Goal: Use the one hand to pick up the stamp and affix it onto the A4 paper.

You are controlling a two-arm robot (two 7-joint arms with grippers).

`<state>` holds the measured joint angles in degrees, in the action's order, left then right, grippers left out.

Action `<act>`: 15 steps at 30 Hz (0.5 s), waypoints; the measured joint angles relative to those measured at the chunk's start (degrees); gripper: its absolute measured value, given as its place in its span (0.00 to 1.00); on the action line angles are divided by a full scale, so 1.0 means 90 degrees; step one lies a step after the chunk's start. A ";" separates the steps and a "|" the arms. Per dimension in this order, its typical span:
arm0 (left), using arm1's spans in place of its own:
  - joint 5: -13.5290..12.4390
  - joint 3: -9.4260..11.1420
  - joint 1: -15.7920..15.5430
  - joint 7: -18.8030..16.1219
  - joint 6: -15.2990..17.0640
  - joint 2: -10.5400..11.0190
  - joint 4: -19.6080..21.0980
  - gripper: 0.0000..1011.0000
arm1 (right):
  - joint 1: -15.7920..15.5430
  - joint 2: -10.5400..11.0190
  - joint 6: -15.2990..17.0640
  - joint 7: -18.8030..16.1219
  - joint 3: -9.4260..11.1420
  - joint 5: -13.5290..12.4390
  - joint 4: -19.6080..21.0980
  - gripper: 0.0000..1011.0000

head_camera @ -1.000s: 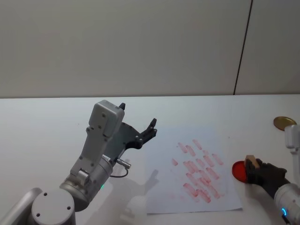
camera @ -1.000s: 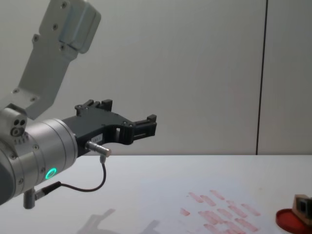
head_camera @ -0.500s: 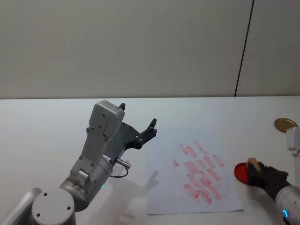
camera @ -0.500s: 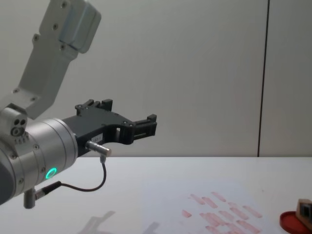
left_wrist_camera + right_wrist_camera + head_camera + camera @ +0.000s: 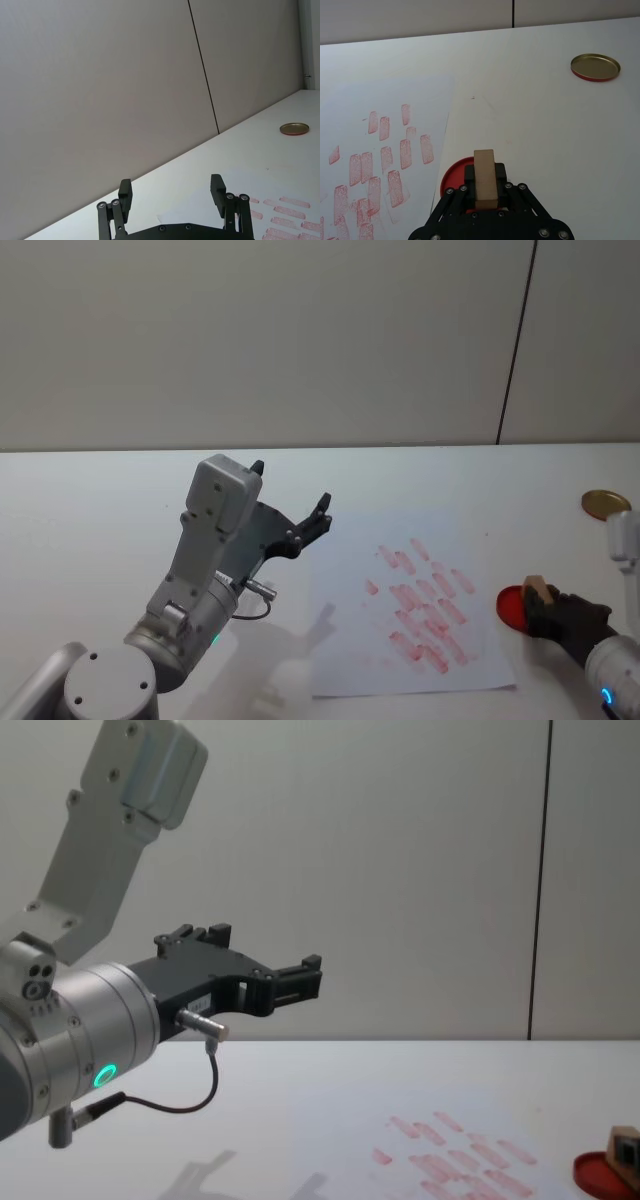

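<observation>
paper in the middle, pad to its right

the a4 paper (image 5: 410, 610) lies flat on the table (image 5: 100, 500), mid-front. just off its right edge sits the ink pad (image 5: 510, 606). the stamp (image 5: 484, 177) is over the pad's right side, between the right gripper (image 5: 545, 612) jaws. a lid (image 5: 605, 503) lies farther back, to the right. the left gripper (image 5: 170, 186) hangs above the table, left of the paper.

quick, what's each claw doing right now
left claw: open, holding nothing, raised above the table
right claw: closed on the stamp, at the red ink pad
</observation>
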<state>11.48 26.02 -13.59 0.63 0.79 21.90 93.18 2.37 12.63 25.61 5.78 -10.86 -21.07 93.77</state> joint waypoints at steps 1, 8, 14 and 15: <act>0.0000 0.0000 0.0000 0.0000 0.0000 0.0000 0.0000 0.98 | 0.0000 0.0000 0.0000 0.0000 0.0000 0.0000 0.0000 0.22; 0.0000 0.0000 0.0000 0.0000 0.0000 0.0000 0.0000 0.98 | 0.0001 0.0027 -0.0105 -0.0057 -0.0021 0.0247 0.0322 0.22; 0.0000 0.0000 0.0000 0.0000 0.0000 0.0000 0.0000 0.98 | 0.0056 0.0061 -0.0180 -0.0075 -0.0019 0.0541 0.0685 0.22; 0.0000 0.0000 0.0000 0.0000 0.0000 0.0000 0.0000 0.98 | 0.0065 0.0064 -0.0184 -0.0075 -0.0018 0.0570 0.0727 0.22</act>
<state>11.48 26.02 -13.58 0.63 0.79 21.89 93.17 2.96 13.21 23.96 5.11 -11.03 -15.94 100.31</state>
